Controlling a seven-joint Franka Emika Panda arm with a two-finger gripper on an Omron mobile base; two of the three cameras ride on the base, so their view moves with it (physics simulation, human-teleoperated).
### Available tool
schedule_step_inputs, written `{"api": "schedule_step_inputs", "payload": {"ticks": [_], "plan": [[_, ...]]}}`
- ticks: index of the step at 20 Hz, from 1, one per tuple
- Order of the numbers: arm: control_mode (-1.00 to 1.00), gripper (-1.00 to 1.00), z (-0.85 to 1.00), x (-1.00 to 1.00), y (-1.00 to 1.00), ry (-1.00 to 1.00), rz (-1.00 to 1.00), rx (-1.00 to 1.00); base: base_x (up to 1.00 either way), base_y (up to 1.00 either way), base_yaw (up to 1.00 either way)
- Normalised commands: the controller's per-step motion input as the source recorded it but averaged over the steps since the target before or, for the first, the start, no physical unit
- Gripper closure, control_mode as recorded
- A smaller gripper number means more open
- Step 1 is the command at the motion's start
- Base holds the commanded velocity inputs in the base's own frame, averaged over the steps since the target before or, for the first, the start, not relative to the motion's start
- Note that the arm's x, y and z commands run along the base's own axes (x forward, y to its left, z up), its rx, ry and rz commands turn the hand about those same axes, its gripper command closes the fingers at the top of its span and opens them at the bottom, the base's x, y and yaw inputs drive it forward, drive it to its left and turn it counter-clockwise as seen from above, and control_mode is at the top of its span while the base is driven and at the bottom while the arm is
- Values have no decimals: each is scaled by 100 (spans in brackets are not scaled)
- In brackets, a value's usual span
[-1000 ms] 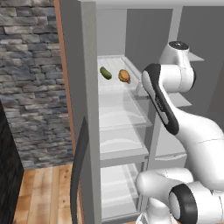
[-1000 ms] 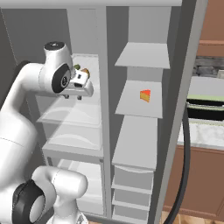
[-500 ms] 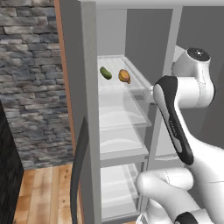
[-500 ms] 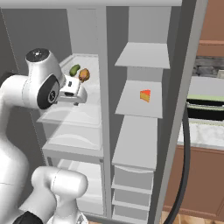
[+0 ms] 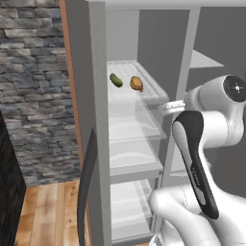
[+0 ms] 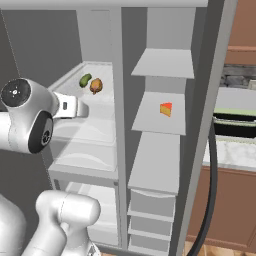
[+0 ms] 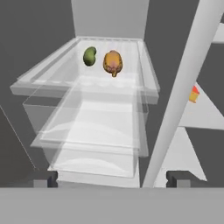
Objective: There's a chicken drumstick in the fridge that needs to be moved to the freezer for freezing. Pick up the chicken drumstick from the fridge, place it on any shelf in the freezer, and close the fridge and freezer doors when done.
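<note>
Grey fridge [image 5: 98,120] glassy shelf: knobby brown drumstick [image 7: 113,62], smooth green pickle [image 7: 89,56]; gripper [image 7: 112,178] wide, empty

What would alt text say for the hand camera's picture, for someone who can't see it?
A brown chicken drumstick lies beside a green pickle on the top fridge shelf, seen from in front and above. The wide-open gripper is well short of it.
</note>
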Motion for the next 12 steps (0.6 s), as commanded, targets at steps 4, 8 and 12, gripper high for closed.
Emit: {"api": "schedule_step_inputs", "payload": {"ticks": [4,8,12], "plan": [[-100,-100,32,0,17,-13,1,0,0,0,0],[-100,-100,31,10,31,-1,0,0,0,0,0],[-100,-100,20,31,23,0,0,0,0,0,0]]}}
